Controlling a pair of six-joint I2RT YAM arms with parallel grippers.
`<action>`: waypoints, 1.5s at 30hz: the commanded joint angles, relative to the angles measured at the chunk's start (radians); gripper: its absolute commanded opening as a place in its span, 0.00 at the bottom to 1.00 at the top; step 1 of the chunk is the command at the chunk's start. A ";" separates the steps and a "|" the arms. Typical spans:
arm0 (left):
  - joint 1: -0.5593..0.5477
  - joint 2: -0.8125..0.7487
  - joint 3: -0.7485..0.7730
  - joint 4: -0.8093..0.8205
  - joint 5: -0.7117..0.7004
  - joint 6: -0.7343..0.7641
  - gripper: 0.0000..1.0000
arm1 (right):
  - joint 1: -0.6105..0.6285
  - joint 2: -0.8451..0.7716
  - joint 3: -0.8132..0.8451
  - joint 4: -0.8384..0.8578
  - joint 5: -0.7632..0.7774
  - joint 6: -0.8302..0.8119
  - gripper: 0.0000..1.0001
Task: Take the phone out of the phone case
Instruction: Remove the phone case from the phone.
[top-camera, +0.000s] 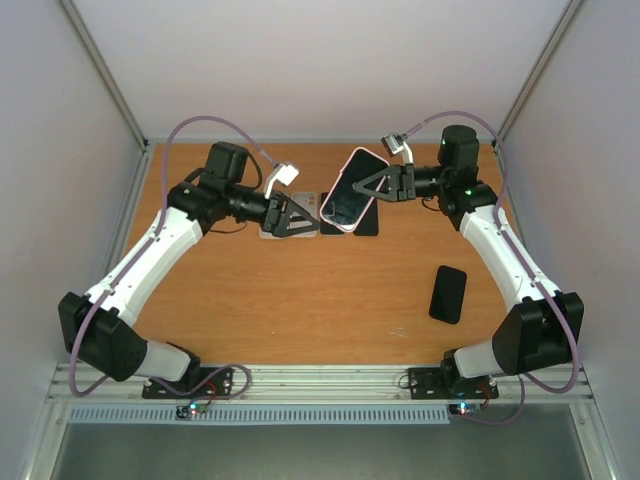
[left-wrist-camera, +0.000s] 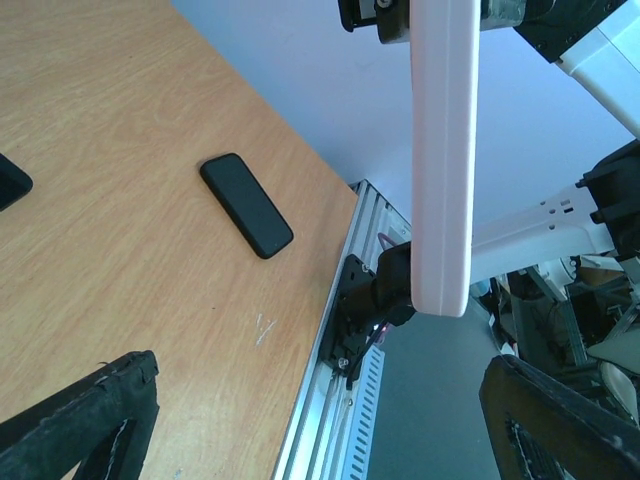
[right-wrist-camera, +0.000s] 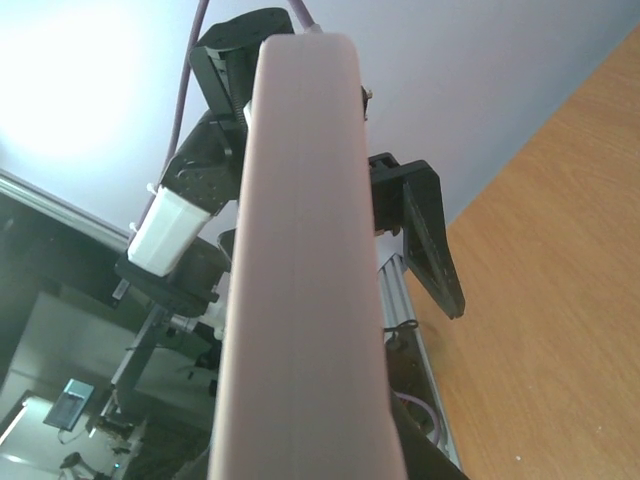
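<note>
Likely stiff, slick and breakable, the phone (top-camera: 348, 196), snug in its pliable-looking phone case (left-wrist-camera: 442, 160), hangs above the worktop (top-camera: 300, 300) clamped by the right hand (top-camera: 363, 186), so the left hand (top-camera: 308, 220), jaws apart, should peel a corner.

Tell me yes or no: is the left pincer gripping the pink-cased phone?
No. The left pincer stands open with both fingers clear of the phone; only the right pincer clamps it.
</note>
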 joint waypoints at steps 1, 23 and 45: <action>-0.001 0.010 0.033 0.057 0.023 -0.031 0.88 | 0.013 -0.035 0.008 0.026 -0.043 -0.010 0.01; 0.052 0.051 0.017 0.144 0.014 -0.141 0.85 | 0.024 -0.040 0.017 0.003 -0.078 -0.036 0.01; 0.035 -0.037 -0.034 0.123 0.151 -0.079 0.86 | 0.040 -0.021 0.174 -0.455 -0.003 -0.438 0.01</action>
